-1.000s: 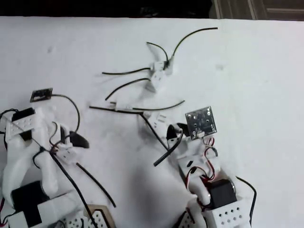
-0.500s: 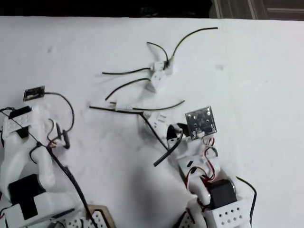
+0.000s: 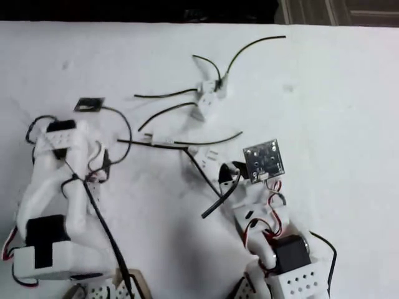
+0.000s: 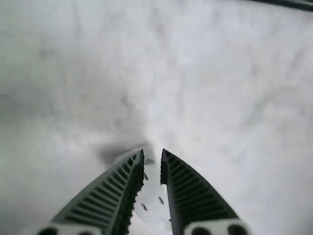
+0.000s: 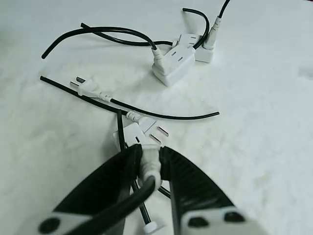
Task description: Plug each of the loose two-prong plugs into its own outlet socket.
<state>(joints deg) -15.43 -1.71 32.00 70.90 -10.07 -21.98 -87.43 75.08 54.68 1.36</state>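
My right gripper (image 3: 228, 177) (image 5: 149, 152) is shut on a white two-prong plug (image 5: 148, 169) with a black cable. It sits just short of a white outlet socket (image 5: 139, 131) (image 3: 206, 155) lying on the table. A loose plug (image 5: 86, 88) (image 3: 149, 138) with bare prongs lies beyond that socket. Farther off, a white outlet cluster (image 5: 172, 62) (image 3: 209, 94) has cabled plugs in it. My left gripper (image 3: 104, 169) (image 4: 151, 156) hangs low over the table at the left, shut on a small white slotted socket piece (image 4: 151, 198).
Black cables (image 3: 163, 112) sprawl across the middle of the white table (image 3: 324, 93). A dark wall edge (image 3: 124, 9) runs along the far side. A wooden piece (image 3: 134, 280) sits by the left arm's base.
The left arm swung left, then back right and farther onto the table, toward the cables. The right arm and its plug stayed still.
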